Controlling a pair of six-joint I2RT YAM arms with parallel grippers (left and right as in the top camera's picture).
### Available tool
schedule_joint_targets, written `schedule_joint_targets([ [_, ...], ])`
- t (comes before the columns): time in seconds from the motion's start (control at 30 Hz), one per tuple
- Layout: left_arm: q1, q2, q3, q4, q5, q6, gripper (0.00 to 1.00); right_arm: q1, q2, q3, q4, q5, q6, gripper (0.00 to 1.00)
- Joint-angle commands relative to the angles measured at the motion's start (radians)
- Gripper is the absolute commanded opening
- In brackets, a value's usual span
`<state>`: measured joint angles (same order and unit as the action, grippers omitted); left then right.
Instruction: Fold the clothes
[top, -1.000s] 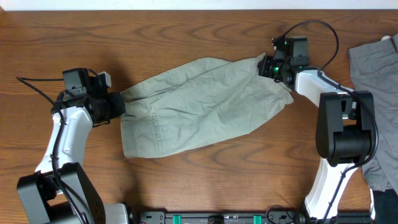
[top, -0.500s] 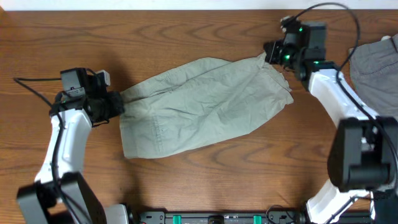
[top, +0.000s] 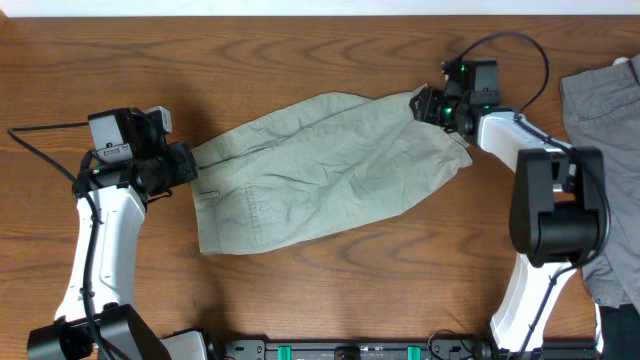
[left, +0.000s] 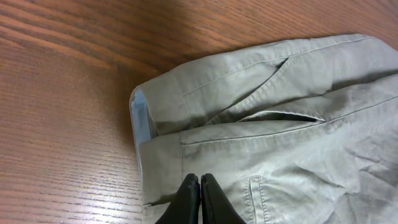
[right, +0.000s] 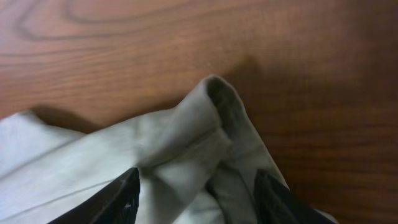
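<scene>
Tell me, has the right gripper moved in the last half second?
Yes. Overhead, the right gripper has come away from the far edge of the table, back toward the robot's base, to a corner of the shorts, fingers apart.

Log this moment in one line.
shorts: lying on table | left tool: shut above shorts | right tool: open, straddling bunched corner

overhead straight down, wrist views close over shared shorts (top: 330, 165)

Robotics lab bench, wood-grain table (top: 330, 290), white robot arms (top: 100, 240) mounted at its near edge, black cables (top: 40, 135)
</scene>
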<state>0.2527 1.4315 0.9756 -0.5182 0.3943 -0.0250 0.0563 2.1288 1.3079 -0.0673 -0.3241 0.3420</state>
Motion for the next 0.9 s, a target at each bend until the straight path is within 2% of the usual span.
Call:
schedule_joint_targets([
  [0.0,0.006,0.001,0.019,-0.009,0.014,0.006,0.06,-0.002,0.011,0.001,0.032,-0.02,0.067,0.57],
  [0.07,0.006,0.001,0.019,-0.016,0.014,0.006,0.06,-0.002,0.011,0.001,0.038,-0.02,0.073,0.52],
  [0.13,0.006,0.001,0.019,-0.019,0.013,0.006,0.05,-0.002,0.011,0.001,0.047,-0.026,0.073,0.37],
  [0.2,0.006,0.001,0.019,-0.019,0.013,0.006,0.06,-0.002,0.011,0.001,0.059,-0.045,0.073,0.29],
  [0.23,0.006,0.001,0.018,-0.019,0.013,0.006,0.06,-0.002,0.011,0.001,0.064,-0.051,0.072,0.29],
  [0.43,0.006,0.001,0.018,-0.021,0.014,0.006,0.06,0.0,0.011,0.001,0.064,-0.047,0.072,0.5],
  [0.53,0.006,0.001,0.018,-0.023,0.014,0.006,0.06,0.003,0.011,0.001,0.073,-0.03,0.072,0.51],
  [0.73,0.006,0.001,0.018,-0.023,0.013,0.006,0.06,0.019,0.011,0.001,0.092,-0.037,0.073,0.17],
  [0.8,0.006,0.001,0.018,-0.023,0.013,0.006,0.06,0.023,0.011,0.001,0.102,-0.054,0.074,0.01],
  [0.87,0.006,0.001,0.018,-0.026,0.013,0.006,0.06,0.023,0.011,0.001,0.118,-0.075,0.092,0.01],
])
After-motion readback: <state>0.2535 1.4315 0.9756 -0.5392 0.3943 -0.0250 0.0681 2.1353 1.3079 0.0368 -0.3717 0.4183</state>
